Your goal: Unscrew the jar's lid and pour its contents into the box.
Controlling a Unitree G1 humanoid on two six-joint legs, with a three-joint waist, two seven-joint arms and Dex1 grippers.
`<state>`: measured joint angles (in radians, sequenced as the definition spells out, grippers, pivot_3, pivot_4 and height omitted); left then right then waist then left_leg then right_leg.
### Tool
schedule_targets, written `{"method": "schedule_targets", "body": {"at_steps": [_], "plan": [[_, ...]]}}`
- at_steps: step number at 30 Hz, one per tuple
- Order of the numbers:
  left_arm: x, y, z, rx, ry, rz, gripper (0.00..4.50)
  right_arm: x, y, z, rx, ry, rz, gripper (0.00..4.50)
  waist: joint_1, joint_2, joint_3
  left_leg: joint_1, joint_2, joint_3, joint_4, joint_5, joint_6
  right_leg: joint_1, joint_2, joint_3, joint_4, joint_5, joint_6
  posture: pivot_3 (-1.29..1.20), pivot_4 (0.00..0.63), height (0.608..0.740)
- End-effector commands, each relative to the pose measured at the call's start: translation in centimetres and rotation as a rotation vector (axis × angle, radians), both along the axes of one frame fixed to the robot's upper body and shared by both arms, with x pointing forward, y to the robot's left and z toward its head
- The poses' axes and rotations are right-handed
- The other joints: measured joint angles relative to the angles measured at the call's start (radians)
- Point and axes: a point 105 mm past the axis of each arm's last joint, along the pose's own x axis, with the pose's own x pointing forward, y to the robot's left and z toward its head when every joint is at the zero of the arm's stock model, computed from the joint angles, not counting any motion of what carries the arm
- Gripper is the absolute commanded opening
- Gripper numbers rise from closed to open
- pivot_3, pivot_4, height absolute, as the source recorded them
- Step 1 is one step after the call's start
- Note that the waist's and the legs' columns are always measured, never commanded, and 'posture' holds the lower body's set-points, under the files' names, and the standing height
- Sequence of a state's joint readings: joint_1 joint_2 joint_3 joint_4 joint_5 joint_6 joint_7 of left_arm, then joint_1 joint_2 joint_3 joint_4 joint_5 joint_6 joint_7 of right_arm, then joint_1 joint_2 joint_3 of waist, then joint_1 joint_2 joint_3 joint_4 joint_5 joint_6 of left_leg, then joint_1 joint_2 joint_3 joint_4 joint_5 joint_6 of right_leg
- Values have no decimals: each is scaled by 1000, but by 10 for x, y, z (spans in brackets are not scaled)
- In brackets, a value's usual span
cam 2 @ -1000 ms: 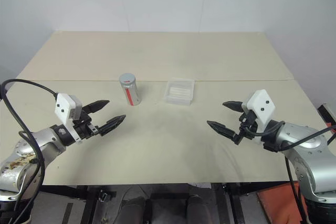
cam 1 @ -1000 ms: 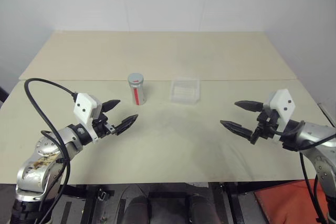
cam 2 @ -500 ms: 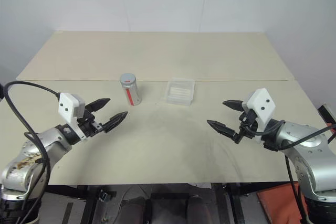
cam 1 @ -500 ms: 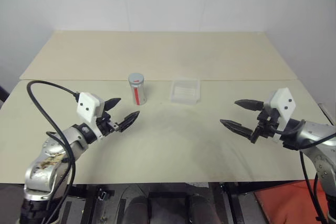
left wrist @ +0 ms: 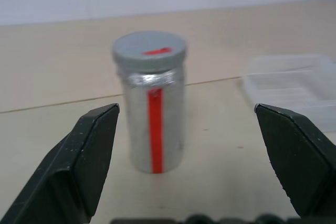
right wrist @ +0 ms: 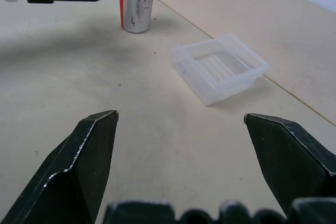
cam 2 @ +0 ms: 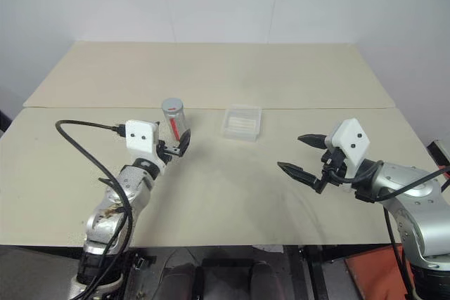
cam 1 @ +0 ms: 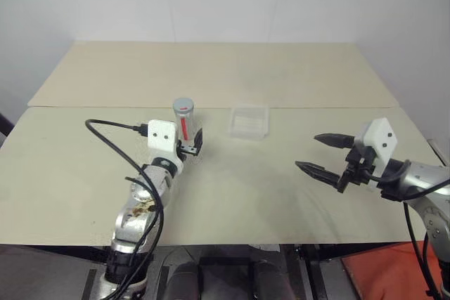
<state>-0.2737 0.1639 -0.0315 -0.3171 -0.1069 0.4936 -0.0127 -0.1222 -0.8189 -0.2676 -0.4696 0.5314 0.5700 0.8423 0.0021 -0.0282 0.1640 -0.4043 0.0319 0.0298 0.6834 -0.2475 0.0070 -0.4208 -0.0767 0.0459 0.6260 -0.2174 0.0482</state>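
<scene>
The jar [cam 1: 183,119] stands upright mid-table [cam 1: 232,194], lid [left wrist: 149,51] on, left of the box [cam 1: 248,121]. The left tool [left wrist: 189,156] faces it, fingers spread, not touching. The right tool [cam 1: 325,153] hangs spread near the table's right edge.

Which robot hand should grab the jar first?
Probably the left. The left gripper is open and pointed right at the jar, close in front of it. The right gripper hangs open farther off, across the table.

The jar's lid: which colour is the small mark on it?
Red, on the grey lid; the left wrist view shows it best.
</scene>
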Motion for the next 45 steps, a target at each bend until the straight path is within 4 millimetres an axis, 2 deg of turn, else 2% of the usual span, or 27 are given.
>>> {"method": "schedule_targets", "body": {"at_steps": [1, 6, 16, 30, 33, 37, 38, 45], "plan": [[7, 0, 15, 15, -65, 66, 4500, -1, -2, 17, -18, -79, 4, 4451, 2, 0, 0, 0, 0, 0, 0, 0, 0, 0, 0, 0, 0, 0, 0, 0, 150, 740], [16, -9, 14, 22, -68, 59, 4500, -2, -1, 18, -19, -84, 8, 4451, 6, 0, 0, 0, -1, 0, 0, 0, 0, 0, 0, 0, 0, 0, 0, 0, 150, 740], [35, -8, 16, 10, -77, 111, 4500, -4, 0, 19, -22, -93, 14, 4451, 8, 0, 0, 0, -1, 0, 0, 0, 0, 0, 0, 0, 0, 0, 0, 0, 150, 740], [67, -23, 14, -15, -76, 99, 4500, -7, 3, 22, -17, -107, 15, 4451, 9, 0, 0, -1, -1, 0, 1, 0, 0, 0, 0, 0, 0, 0, 1, 0, 150, 740], [72, -24, 14, -17, -82, 111, 3859, -8, 3, 22, -14, -107, 13, 4500, 10, 0, 0, -1, -1, 0, 1, 0, 0, 0, 0, 0, -1, 0, 1, 0, 150, 740], [79, -23, 14, -15, -85, 129, 2588, -10, 2, 23, -12, -107, 13, 4500, 10, -1, 0, -1, -1, 0, 1, 0, 0, 0, 0, 0, -1, 0, 1, 0, 150, 740], [80, -22, 14, -20, -83, 127, 2417, -10, 2, 23, -9, -107, 10, 4500, 10, 0, 0, -1, -1, 0, 1, 0, 0, 0, 0, 0, -1, 0, 1, 0, 150, 740], [82, -20, 17, -23, -95, 98, 2418, -14, 3, 25, 5, -107, 7, 4500, 9, 0, 0, -1, -1, 0, 1, 0, 0, 0, 0, 0, 0, 0, 1, 0, 150, 740]]}}
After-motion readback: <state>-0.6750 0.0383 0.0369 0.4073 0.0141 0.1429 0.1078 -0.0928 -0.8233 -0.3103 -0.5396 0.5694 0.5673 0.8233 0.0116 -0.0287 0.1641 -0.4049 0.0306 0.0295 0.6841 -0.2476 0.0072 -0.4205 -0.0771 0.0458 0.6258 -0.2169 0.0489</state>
